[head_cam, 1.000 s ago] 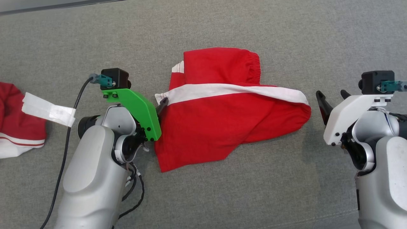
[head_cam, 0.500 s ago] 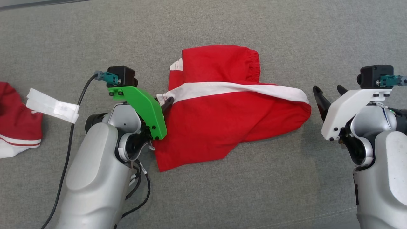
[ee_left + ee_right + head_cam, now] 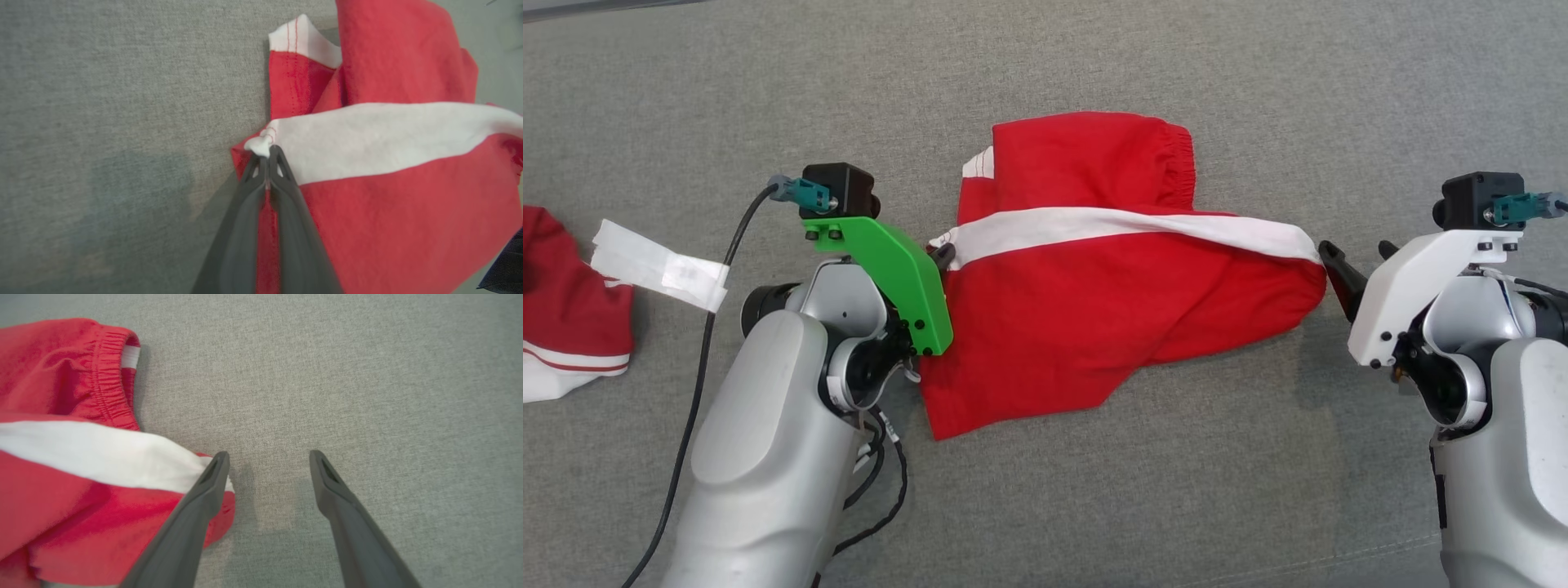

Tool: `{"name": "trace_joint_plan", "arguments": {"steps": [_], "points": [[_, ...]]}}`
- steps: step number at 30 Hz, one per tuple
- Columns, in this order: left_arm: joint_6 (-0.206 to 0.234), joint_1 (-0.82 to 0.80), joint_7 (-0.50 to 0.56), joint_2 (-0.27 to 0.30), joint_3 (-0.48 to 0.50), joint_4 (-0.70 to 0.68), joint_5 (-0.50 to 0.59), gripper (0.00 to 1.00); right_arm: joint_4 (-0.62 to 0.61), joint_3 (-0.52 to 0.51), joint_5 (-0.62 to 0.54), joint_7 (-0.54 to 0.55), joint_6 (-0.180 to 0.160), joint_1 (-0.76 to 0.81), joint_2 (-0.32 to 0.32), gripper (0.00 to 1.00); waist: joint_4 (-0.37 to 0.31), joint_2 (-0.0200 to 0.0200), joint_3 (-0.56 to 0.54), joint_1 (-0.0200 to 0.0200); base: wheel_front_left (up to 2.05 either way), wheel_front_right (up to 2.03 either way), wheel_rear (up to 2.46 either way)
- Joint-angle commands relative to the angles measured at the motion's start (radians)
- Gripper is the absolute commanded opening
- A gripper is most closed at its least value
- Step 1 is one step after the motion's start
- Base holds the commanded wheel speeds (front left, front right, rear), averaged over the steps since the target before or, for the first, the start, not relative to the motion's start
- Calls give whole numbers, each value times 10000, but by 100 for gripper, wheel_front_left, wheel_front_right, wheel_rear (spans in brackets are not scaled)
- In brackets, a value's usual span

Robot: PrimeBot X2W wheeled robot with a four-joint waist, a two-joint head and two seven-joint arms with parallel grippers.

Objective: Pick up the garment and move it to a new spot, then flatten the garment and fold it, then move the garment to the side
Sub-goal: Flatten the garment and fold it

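Note:
The garment (image 3: 1094,310) is a pair of red shorts with a white side stripe, lying crumpled on the grey cloth surface in the middle of the head view. My left gripper (image 3: 943,253) is at its left edge. In the left wrist view that gripper (image 3: 267,153) is shut, pinching the white stripe's end of the garment (image 3: 388,183). My right gripper (image 3: 1352,257) stands open at the garment's right tip. In the right wrist view its left finger (image 3: 212,477) overlaps the garment (image 3: 81,477) edge, while the right finger (image 3: 322,477) is over bare cloth.
A second red and white garment (image 3: 564,318) lies at the far left. The left arm's black cable (image 3: 698,367) trails down beside it. Grey cloth surface (image 3: 1258,98) stretches all around.
The left gripper moved onto the garment's left edge and shut on the white stripe's end. The right gripper crept left toward the garment's right tip, still open.

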Motion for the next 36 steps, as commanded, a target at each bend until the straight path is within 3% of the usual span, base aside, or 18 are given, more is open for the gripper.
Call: {"name": "trace_joint_plan", "arguments": {"steps": [1,18,32,36], "points": [[55,-147,20,83,14,-27,-8,0,20,59,164,160,2,-57,-22,100,53,-1,18,0,0,0,0],[118,-72,-47,56,-133,38,-150,0,-375,753,906,1036,0,115,-20,100,225,-1,-4,0,0,0,0],[10,-7,-219,-27,-426,132,-330,0,-1775,796,450,2811,0,64,-426,100,392,-1,-103,0,0,0,0],[-2,-32,-277,-37,-526,145,-362,0,-1879,443,29,2883,0,35,-537,100,458,-1,-43,0,0,0,0]]}}
